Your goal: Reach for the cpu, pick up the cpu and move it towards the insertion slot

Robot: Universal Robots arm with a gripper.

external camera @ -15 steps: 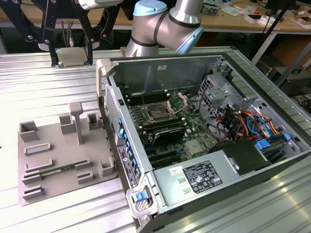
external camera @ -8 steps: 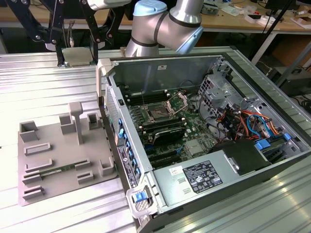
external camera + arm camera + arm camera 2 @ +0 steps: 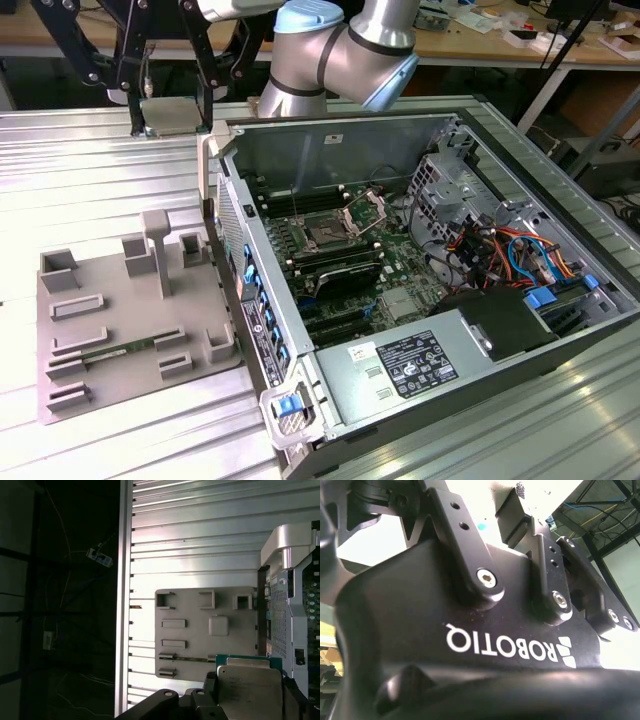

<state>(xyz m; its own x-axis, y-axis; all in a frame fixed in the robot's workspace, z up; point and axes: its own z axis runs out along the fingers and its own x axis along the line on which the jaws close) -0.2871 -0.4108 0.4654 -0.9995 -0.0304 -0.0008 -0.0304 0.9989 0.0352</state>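
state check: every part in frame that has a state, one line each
pincer: shut on the cpu, raised outside the case
cpu: gripped, in the air, not at the socket
insertion slot: open, no chip in it
hinged plate: tilted up off the slot
computer case: lying flat, side panel off

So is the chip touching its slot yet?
Apart. The exterior view shows the cpu held up in the gripper outside the computer case, with clear space between it and the insertion slot inside the case.
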